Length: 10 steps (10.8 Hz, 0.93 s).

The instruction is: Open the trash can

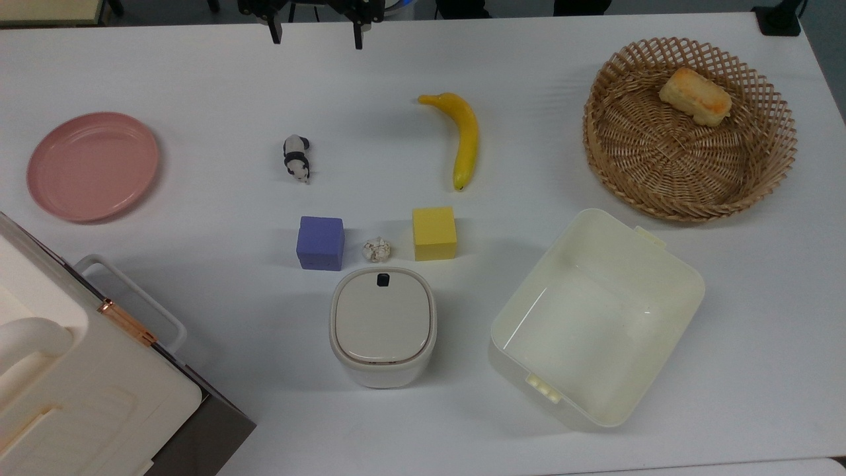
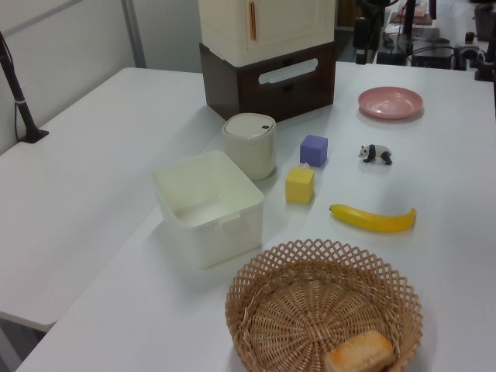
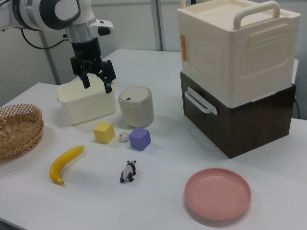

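Note:
The trash can is a small off-white rounded-square bin with its beige-grey lid lying flat and shut. A black button sits at the lid's far edge in the top view. It also stands on the table in the left view and the right view. My gripper hangs open and holds nothing at the top edge of the top view, well above the table and far from the bin. In the right view the gripper hovers in front of the cream tub, up and to the bin's left.
Near the bin are a purple cube, a crumpled white ball and a yellow cube. A cream tub stands at its right in the top view. Also on the table: banana, panda figure, pink plate, wicker basket, big white box.

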Motion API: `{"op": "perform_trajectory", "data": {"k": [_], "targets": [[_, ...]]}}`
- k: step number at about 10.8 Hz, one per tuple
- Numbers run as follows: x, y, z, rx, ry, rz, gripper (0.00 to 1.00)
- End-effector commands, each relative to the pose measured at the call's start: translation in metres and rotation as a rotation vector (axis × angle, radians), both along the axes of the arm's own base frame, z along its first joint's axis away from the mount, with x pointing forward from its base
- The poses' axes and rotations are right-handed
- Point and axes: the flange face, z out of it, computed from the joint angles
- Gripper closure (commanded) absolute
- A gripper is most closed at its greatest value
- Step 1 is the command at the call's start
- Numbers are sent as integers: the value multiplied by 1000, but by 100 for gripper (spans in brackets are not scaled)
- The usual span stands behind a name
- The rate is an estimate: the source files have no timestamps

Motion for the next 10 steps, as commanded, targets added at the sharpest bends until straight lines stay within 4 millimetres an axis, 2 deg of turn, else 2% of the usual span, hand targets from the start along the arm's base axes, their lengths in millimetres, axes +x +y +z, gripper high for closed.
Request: {"op": "perform_trajectory", "data": {"k": [1,2,4,5,7,9,10], "targets": [[-2,-2,5,15,-20,6,0],[-2,-1,4,15,-18,9,0],[-2,0,4,15,-17,12,13],[-2,-2,4,13,-17,20,23],[-2,-2,3,13,-12,58,52],[-2,-2,3,13,-12,60,69],[-2,-1,2,12,-12,63,73]]}}
